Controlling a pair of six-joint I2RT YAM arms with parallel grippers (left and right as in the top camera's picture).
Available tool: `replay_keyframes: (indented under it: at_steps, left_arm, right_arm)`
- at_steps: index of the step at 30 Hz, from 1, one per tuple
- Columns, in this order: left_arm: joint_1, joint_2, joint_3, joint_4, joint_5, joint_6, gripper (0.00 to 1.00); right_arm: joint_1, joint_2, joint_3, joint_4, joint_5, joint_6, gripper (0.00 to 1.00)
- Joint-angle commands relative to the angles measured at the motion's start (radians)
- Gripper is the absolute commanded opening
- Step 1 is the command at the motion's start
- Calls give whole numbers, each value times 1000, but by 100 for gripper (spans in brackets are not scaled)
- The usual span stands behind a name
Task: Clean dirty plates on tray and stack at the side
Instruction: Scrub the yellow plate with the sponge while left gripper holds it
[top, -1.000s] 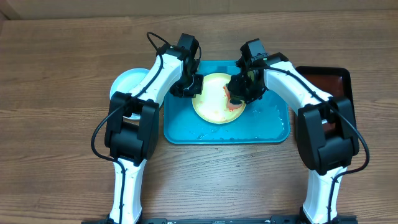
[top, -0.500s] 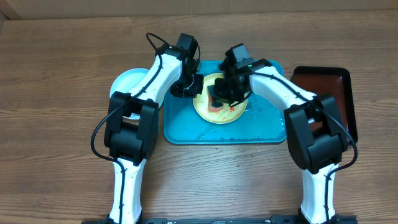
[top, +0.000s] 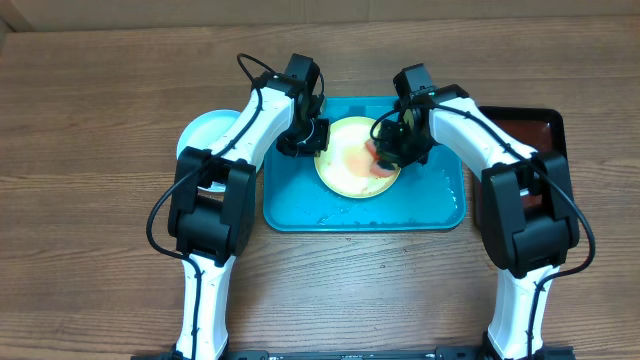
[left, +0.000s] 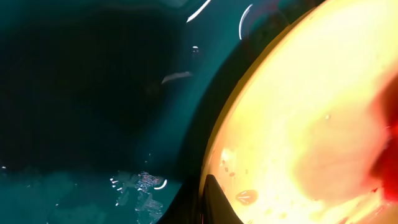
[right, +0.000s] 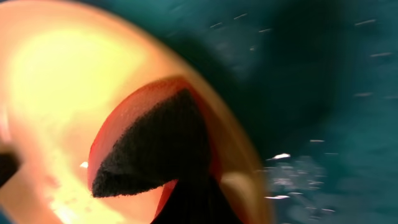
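Plates in view number two: the yellow-green plate (top: 345, 172) lies in the tray (top: 300, 205), toward the tray's far edge, and the blue plate (top: 200, 132) sits on the table (top: 100, 250) just left of the tray, partly hidden under the left arm. The left end effector (top: 312, 142) is at the left rim of the yellow-green plate, pressed together and pinching that rim; in the left wrist view one dark finger (left: 214, 202) shows right at the plate's edge. The right end effector (top: 388, 152) is over the right part of the same plate, clamped on a sponge (right: 149, 149) with a red body and a dark scouring face, and the sponge touches the plate's surface. A red smear (left: 385, 155) marks the plate near the sponge. Water drops (top: 425, 185) glisten on the tray floor right of the plate. A brown tray (top: 530, 125) lies on the table just right of the tray.
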Motion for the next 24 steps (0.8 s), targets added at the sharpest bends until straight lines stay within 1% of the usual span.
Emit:
replay_keyframes:
  at_steps: [1,6,10,12,15,18,24]
  left_arm:
    - [35,-23,-13,3,-61,-4,4]
    - [37,-22,-13,5,-60,-4,4]
    - [39,-22,-13,14,-60,-4,4]
    - [43,-22,-13,18,-58,-5,4]
    - [56,-22,-13,19,-51,-23,4]
    - [71,-22,-13,23,-23,-22,4]
    - [77,-22,-13,25,2,-21,4]
  right_arm:
    - [3,-32,-4,-13,185,14,4]
    - [19,-32,-4,-11,183,13,4]
    - [70,-31,-23,-8,115,15,4]
    - [100,-31,-51,6,84,54,4]
    - [127,-31,-80,38,-6,92,4]
    - [146,-31,-98,94,-118,98,4]
    - [208,-31,-105,213,-222,124,4]
